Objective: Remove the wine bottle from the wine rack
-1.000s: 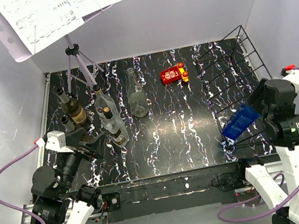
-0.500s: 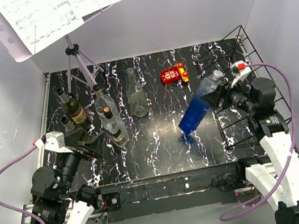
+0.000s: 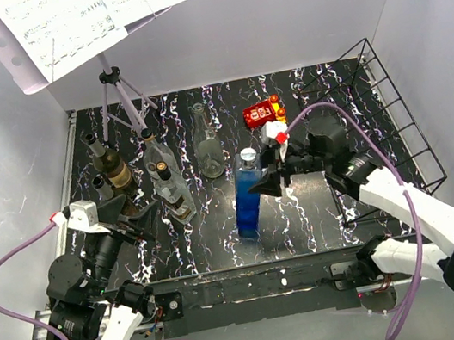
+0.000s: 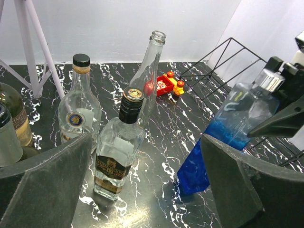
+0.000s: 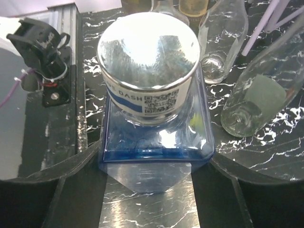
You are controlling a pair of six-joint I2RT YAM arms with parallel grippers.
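Black marbled surface (image 3: 305, 218), white walls (image 3: 272, 23); rack (image 3: 373, 102) at far right corner. Right tool (image 3: 266, 183) grips blue bottle (image 3: 248, 201) mid-surface. Left tool (image 3: 134, 213) released.

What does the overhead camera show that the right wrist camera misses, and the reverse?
Only the overhead view shows the black wire wine rack at the right and a red plastic toy block. Only the wrist view shows the white-and-blue printed label under the bottle's silver cap. Both show the blue square glass bottle clamped between the right arm's fingers.
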